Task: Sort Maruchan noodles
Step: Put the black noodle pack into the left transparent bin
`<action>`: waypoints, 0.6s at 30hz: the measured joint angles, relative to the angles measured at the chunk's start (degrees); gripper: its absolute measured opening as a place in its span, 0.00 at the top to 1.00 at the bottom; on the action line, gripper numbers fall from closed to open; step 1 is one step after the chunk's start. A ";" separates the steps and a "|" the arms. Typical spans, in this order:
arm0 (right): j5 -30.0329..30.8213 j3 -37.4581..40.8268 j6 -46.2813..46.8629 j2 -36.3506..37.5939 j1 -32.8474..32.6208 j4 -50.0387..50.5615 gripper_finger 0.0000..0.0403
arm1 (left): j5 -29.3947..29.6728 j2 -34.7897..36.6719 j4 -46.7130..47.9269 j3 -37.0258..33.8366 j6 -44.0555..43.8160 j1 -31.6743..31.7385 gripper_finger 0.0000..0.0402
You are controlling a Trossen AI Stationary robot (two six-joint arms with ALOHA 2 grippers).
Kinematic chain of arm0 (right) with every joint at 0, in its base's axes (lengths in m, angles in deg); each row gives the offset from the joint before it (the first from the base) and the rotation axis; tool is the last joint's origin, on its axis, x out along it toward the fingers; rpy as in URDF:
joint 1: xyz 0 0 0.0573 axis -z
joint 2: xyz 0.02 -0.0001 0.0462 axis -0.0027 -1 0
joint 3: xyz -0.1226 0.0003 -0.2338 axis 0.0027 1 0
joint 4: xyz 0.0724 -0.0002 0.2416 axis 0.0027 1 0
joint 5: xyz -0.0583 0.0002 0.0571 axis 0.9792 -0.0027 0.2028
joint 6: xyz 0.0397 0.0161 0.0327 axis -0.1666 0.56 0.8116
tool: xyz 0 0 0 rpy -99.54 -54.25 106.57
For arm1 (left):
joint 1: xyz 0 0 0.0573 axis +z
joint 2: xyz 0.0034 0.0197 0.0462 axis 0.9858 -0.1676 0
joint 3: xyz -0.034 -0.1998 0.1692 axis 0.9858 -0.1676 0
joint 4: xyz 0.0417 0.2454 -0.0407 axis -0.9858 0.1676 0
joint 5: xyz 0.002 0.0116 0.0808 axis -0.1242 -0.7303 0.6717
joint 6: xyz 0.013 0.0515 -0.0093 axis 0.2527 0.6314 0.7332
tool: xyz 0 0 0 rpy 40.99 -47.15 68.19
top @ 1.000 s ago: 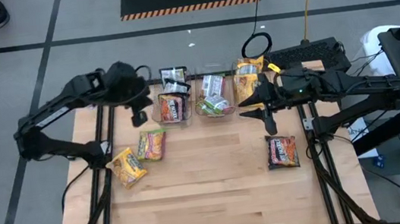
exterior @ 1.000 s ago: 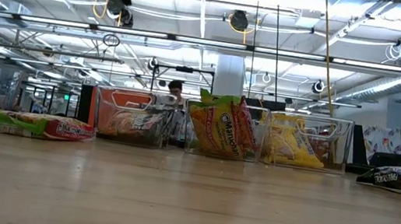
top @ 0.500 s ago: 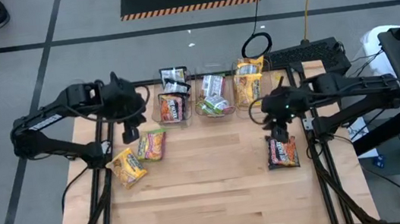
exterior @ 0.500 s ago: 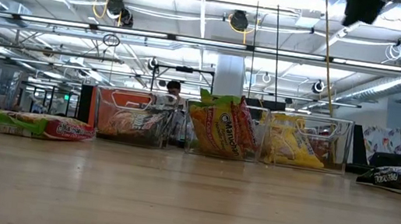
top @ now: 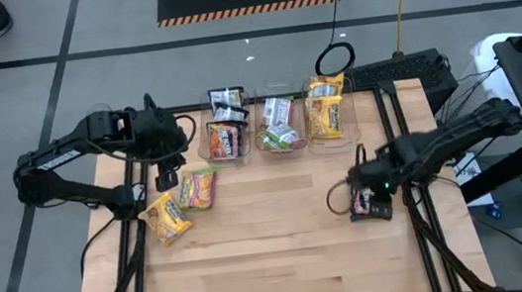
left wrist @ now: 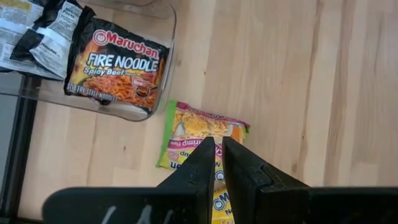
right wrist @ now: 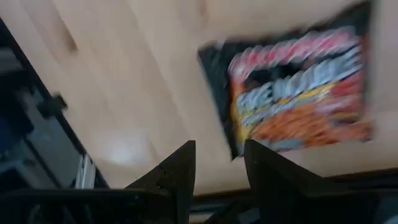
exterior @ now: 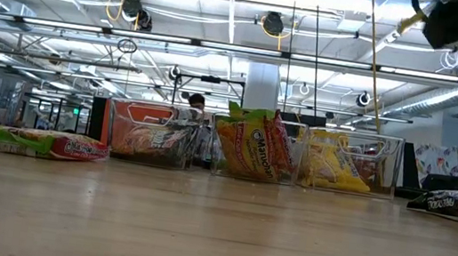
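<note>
Right gripper (top: 339,199), fingers spread, hovers beside the black Fire Noodle packet (top: 369,198) at the table's right edge, positioned to grasp it; left gripper (top: 165,178), fingers partly open, waits above the green-edged packet (top: 198,188).

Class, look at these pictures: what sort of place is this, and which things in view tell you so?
Probably a robotics lab or workshop hall: a wooden table with two robot arms mounted at it, exposed ceiling pipes and lights, and hazard-striped floor marking.
</note>
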 joint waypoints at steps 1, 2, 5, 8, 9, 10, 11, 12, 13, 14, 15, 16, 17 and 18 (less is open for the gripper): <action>-1.15 1.83 0.82 0.00 -0.75 -1.61 0.68 | 0.00 -0.02 0.02 0.00 0.18 0.00 0.91; -2.10 3.56 1.89 0.00 -1.47 -4.04 0.68 | 0.00 -0.02 0.02 0.00 0.46 0.02 0.91; -2.47 8.20 5.56 -0.02 -3.62 -12.44 0.68 | 0.00 -0.02 0.02 -0.02 0.62 0.00 0.91; -2.43 12.54 7.02 -0.65 -5.54 -22.51 0.68 | 0.00 -0.02 0.02 -0.04 0.66 0.02 0.91; -2.43 13.50 7.06 -1.08 -6.13 -24.87 0.68 | 0.00 -0.02 0.02 -0.04 0.66 0.00 0.91; -2.28 14.15 7.04 -1.59 -6.67 -26.27 0.68 | 0.00 -0.02 0.04 -0.04 0.68 0.00 0.91; -2.26 14.49 6.98 -2.14 -7.17 -26.66 0.68 | 0.00 -0.02 0.02 -0.04 0.68 0.01 0.91; -2.28 14.66 6.52 -2.77 -7.52 -26.44 0.68 | 0.00 -0.02 0.02 -0.04 0.70 0.00 0.91; -2.11 14.72 5.82 -3.36 -7.86 -25.86 0.69 | 0.00 -0.02 0.02 -0.04 0.70 0.00 0.91; -2.17 14.72 5.22 -3.80 -8.14 -24.96 0.70 | 0.00 -0.02 0.03 -0.04 0.70 0.00 0.91; -2.19 14.74 4.58 -4.12 -8.41 -24.05 0.71 | 0.00 -0.02 0.02 -0.04 0.70 0.00 0.91; -2.19 14.74 4.19 -4.36 -8.62 -23.26 0.71 | 0.00 -0.02 0.02 -0.04 0.70 0.00 0.91; -2.27 14.74 3.88 -4.52 -8.73 -22.70 0.72 | 0.00 -0.02 0.02 -0.04 0.68 0.00 0.91; -2.33 14.74 3.67 -4.61 -8.85 -22.13 0.73 | 0.00 -0.02 0.02 -0.04 0.68 0.02 0.91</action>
